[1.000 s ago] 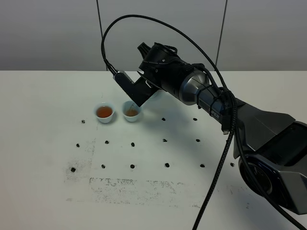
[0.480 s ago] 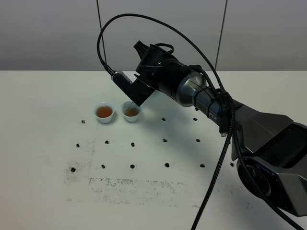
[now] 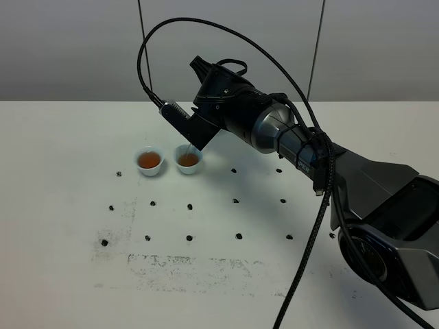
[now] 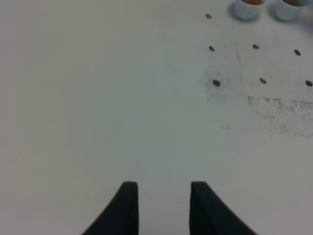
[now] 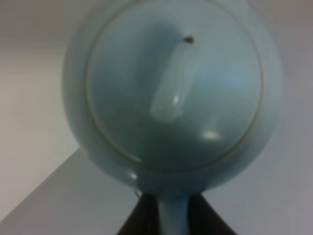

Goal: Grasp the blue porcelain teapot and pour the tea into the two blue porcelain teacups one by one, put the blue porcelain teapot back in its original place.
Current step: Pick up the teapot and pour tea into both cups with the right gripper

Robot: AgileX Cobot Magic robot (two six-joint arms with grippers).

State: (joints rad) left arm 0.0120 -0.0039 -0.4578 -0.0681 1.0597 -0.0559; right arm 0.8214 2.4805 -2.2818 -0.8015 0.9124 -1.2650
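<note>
The blue porcelain teapot (image 5: pixel 173 93) fills the right wrist view, lid and knob facing the camera. My right gripper (image 5: pixel 172 211) is shut on its handle. In the high view the right gripper (image 3: pixel 182 127) hangs tilted just above the right one of the two blue porcelain teacups (image 3: pixel 188 161). A thin line runs from the gripper down into that cup, and the gripper hides the pot itself. The left teacup (image 3: pixel 149 162) holds amber tea. My left gripper (image 4: pixel 164 203) hovers low over bare table, its fingers apart with nothing between them, far from both cups (image 4: pixel 246 7).
The white table (image 3: pixel 62 205) carries a grid of small black dots (image 3: pixel 189 238) and a smudged grey patch near its front. The right arm's black cable (image 3: pixel 309 253) loops high and hangs down at the right. A grey wall stands behind.
The right gripper has shifted slightly left and tipped further over the right teacup. The tea in that cup looks darker and fuller. The left cup has not moved.
</note>
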